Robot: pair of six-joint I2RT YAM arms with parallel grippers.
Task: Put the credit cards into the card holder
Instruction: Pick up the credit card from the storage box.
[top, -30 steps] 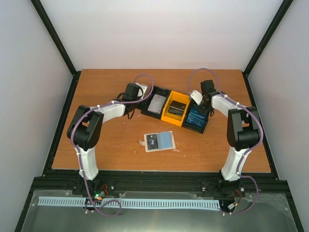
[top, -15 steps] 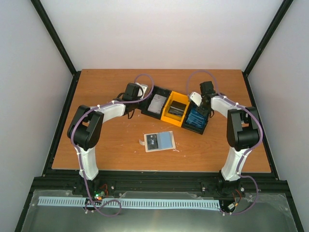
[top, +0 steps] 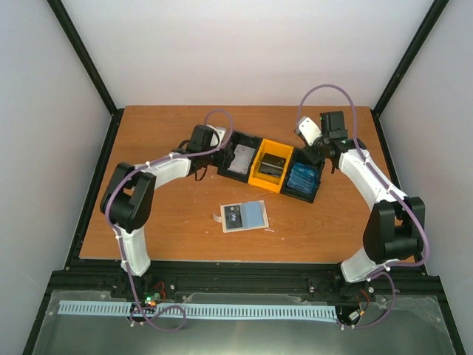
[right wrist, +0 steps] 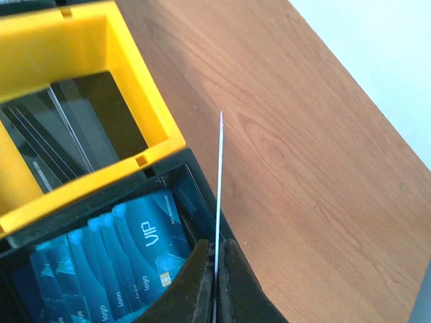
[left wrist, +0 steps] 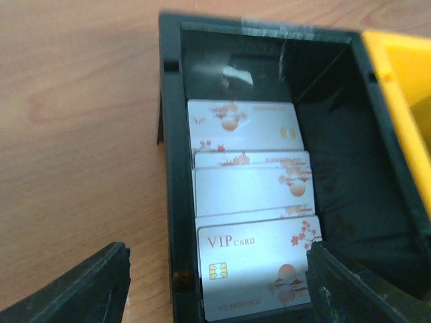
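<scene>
My left gripper [left wrist: 219, 269] is open over the tray's left black compartment, which holds several grey-white credit cards [left wrist: 249, 188]. One finger [left wrist: 74, 289] is outside the tray wall and the other is inside, beside the front VIP card. My right gripper [right wrist: 215, 249] is shut on a thin card [right wrist: 221, 175] seen edge-on, held upright above the right wall of the compartment of blue cards [right wrist: 114, 256]. Dark cards [right wrist: 101, 128] lie in the yellow middle compartment. The cream card holder [top: 230, 217] lies open on the table nearer the arm bases, with a blue card [top: 254, 215] on it.
The black-and-yellow three-compartment tray [top: 253, 177] sits mid-table between both grippers. Bare wooden table [top: 162, 222] surrounds the holder and stretches right of the tray. Black frame rails [top: 94, 177] border the table.
My right gripper closed on a card and lifted it almost straight up, above the blue compartment. My left gripper opened wide above the grey-white cards.
</scene>
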